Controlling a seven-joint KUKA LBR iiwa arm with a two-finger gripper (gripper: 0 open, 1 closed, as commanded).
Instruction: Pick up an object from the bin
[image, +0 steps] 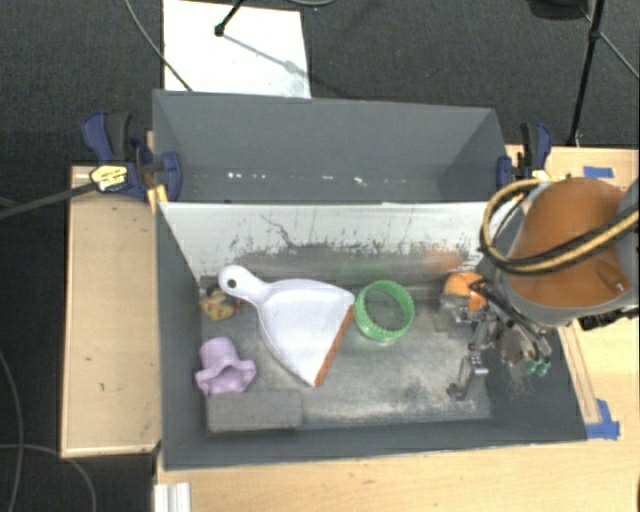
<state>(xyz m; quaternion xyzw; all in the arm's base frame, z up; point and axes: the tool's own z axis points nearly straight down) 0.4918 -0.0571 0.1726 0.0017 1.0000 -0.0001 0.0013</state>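
My pincer (468, 378) hangs low over the floor of the bin (400, 388). I cannot tell whether it is open or closed, and I see nothing held in it. Nearest is a small orange thing (458, 285), just behind it toward the back wall. A green ring (384, 310) lies near, on the side away from my arm, then a white dustpan (300, 325). A purple piece (224, 366) sits well apart. I judge the pick not yet done: grasp and lift remain.

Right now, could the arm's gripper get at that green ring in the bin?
Probably yes: the green ring lies on open floor, leftward in view from the gripper, nothing between them; the white dustpan sits on its other side.
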